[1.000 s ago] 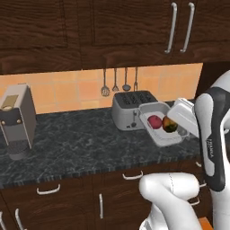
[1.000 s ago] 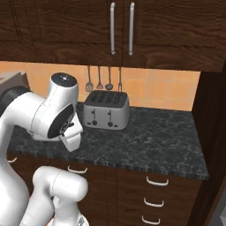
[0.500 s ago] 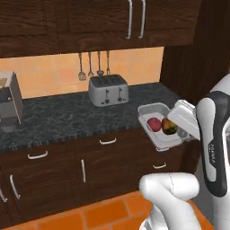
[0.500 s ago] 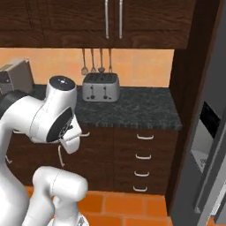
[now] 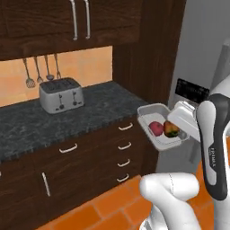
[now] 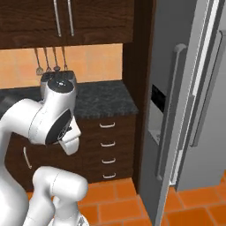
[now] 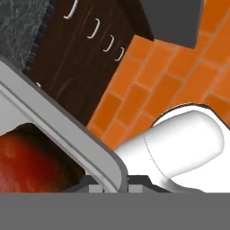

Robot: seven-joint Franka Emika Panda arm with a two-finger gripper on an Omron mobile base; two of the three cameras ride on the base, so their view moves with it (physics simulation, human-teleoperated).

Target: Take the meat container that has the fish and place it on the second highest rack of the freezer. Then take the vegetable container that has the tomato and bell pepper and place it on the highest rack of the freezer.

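Currently gripper (image 5: 186,122) is clamped shut on the rim of the vegetable container (image 5: 157,128) with tomato (image 5: 156,128) and bell pepper (image 5: 170,129), carried mid-air; freezer (image 6: 185,101) lies just right of it.

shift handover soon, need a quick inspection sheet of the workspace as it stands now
surface: dark speckled stone counter over dark wood drawers.
job's things: white rectangular vegetable container carried in the air, off the counter's end, holding round red tomato and orange-red bell pepper; tall grey freezer door ajar, racks hidden.
clutter: silver four-slot toaster; hanging metal utensils.
pincer: shut on the container's rim.
cables: nothing seen.
surroundings: orange brick floor, dark upper cabinets.
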